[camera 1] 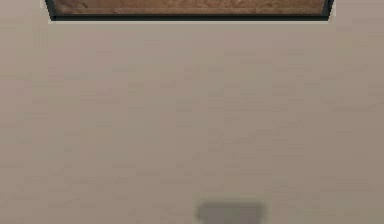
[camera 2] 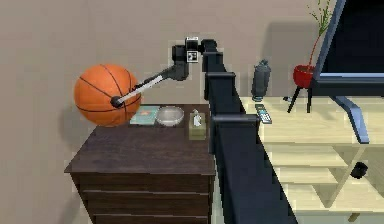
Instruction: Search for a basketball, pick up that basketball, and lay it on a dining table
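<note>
- Arm side view, by count: one basketball (camera 2: 103,94), one gripper (camera 2: 123,101) with two thin fingers (camera 2: 150,84), one dark arm (camera 2: 232,140) and one dark wooden dresser (camera 2: 140,168).
- The basketball sits at about 10 o'clock from the picture's middle, at the far left corner of the dresser top, with the beige wall behind it.
- The ball is round, so it has no long axis and no heading. Its dark seams run as curved lines across the orange skin.
- The fingers slant from the gripper's body down toward 8 o'clock, and their tips end on the ball's lower right face.
- The ball's underside meets the dresser's far edge in the picture, so it cannot be told whether the gripper is grasping the ball or merely lying against it.
- On the dresser top, at 3 to 4 o'clock of the ball: one pale bowl (camera 2: 170,115), one flat teal item (camera 2: 145,118) and one small pale box (camera 2: 197,124).
- At 3 o'clock of the arm, one light wooden stand (camera 2: 320,150) carries one television (camera 2: 358,50), one remote (camera 2: 263,115) and one red-potted plant (camera 2: 304,72).
- Forward view: one framed picture (camera 1: 188,10) hangs at 12 o'clock on a plain wall.
</note>
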